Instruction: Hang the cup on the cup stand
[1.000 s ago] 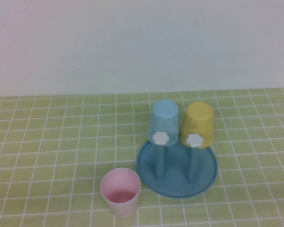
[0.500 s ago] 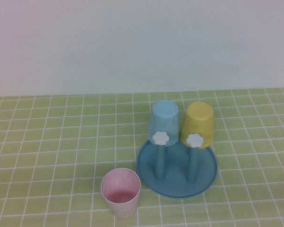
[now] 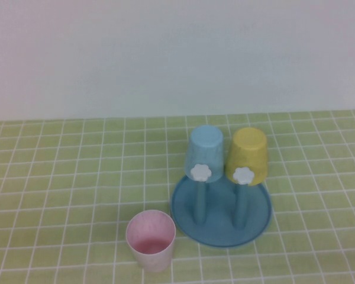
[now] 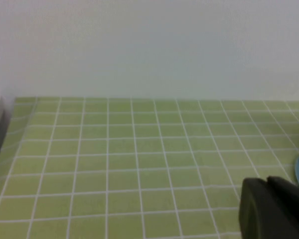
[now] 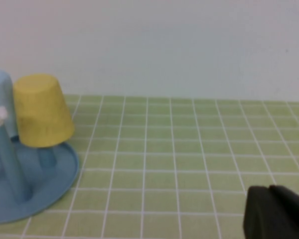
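High view: the pink cup (image 3: 151, 239) stands upright on the green tiled table (image 3: 59, 177), at eight o'clock from the cup stand (image 3: 220, 212), just beside its base. A blue cup (image 3: 206, 151) and a yellow cup (image 3: 247, 154) sit inverted on the pegs. Left gripper (image 4: 275, 209) and right gripper (image 5: 276, 213), both closed and empty, appear only in their wrist views, high over the table.

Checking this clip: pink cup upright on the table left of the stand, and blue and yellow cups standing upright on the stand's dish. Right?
Not quite. In the high view the blue cup and yellow cup hang upside down over the pegs of the cup stand. The pink cup does stand upright on the table, left of it.
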You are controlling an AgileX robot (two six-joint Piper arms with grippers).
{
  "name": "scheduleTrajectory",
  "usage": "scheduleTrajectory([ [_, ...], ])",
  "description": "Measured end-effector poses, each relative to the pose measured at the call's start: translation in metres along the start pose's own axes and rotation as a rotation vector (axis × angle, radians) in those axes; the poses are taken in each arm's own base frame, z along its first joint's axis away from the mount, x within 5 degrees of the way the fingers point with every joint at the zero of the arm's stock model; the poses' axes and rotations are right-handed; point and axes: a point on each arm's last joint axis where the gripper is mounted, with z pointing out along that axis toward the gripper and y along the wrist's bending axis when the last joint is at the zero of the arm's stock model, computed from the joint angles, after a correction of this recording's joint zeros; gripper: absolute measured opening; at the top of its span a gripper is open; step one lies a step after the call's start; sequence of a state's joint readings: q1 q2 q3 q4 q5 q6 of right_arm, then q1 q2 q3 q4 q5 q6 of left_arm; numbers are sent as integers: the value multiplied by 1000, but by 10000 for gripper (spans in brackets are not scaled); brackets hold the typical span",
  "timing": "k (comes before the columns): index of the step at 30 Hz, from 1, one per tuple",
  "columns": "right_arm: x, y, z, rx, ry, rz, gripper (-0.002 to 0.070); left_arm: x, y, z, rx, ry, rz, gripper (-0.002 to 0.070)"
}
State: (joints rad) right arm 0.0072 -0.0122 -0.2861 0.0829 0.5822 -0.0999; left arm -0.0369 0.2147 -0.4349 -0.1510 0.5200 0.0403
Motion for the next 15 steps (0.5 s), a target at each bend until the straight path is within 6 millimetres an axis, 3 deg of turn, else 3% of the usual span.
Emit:
scheduleTrajectory([
  [7,-7,2,4,-24,112,21,-1,-9,-11,16,117,206,50,0],
  [15,-12,7,33,-111,384,9,-1,-20,-21,23,221,145,-27,0],
])
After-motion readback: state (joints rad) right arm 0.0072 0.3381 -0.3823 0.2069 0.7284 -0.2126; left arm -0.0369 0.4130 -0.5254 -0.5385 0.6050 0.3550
